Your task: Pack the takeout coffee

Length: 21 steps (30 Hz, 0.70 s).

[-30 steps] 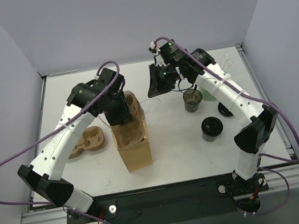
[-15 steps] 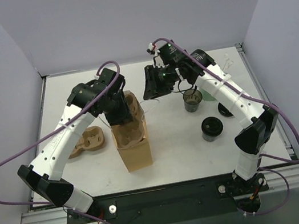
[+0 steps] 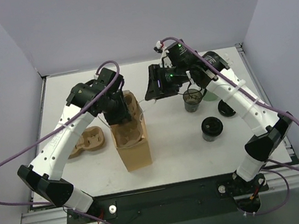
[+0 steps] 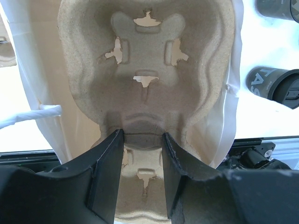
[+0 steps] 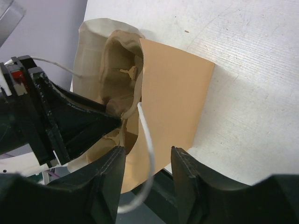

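I see my left gripper (image 4: 142, 135) pinching the pulp tray (image 4: 145, 56) inside the paper bag (image 5: 173, 93). My right gripper (image 5: 147, 153) hangs beside the bag, jaws spread, with the white handle (image 5: 146, 128) between them.

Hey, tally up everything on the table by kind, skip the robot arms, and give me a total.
Paper bag: 1
Pulp cup trays: 2 (one bagged, one loose)
Cups: 2 (lidded coffee cup, cup with sticks)
Partly hidden, kind unclear: 2 (dark round item, pale green item)
Total: 7
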Tool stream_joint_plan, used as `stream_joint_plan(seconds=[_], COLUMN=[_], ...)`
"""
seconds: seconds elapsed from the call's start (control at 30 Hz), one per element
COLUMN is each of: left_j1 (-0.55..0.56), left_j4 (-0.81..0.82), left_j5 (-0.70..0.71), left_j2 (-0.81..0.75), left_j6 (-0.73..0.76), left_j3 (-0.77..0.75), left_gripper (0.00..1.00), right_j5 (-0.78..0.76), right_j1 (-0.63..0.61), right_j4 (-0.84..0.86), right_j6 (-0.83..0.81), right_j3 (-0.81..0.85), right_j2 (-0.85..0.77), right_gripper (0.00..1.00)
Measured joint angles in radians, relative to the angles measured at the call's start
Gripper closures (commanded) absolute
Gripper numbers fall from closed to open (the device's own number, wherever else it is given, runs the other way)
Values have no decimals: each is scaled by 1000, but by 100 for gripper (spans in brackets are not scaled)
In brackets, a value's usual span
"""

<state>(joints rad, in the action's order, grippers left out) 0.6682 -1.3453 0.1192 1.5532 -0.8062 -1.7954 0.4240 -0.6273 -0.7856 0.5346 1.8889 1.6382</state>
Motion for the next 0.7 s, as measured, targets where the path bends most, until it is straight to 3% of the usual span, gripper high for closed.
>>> stream_joint_plan(seconds=[0.27, 0.47, 0.7], left_j1=[-3, -3, -4], left_j4=[1, 1, 1], left_j5=[-1, -2, -5], left_j2=[-1, -1, -1], left_j6=[11, 18, 19], left_j3=[-3, -2, -2], left_gripper=[90, 90, 90], right_j5=[-61, -125, -200], right_j1=[-45, -144, -187], right_j4=[-10, -5, -3], right_j6=[33, 88, 148], right_j3=[-18, -29, -58], right_j2=[-92, -113, -103], right_gripper=[53, 41, 45])
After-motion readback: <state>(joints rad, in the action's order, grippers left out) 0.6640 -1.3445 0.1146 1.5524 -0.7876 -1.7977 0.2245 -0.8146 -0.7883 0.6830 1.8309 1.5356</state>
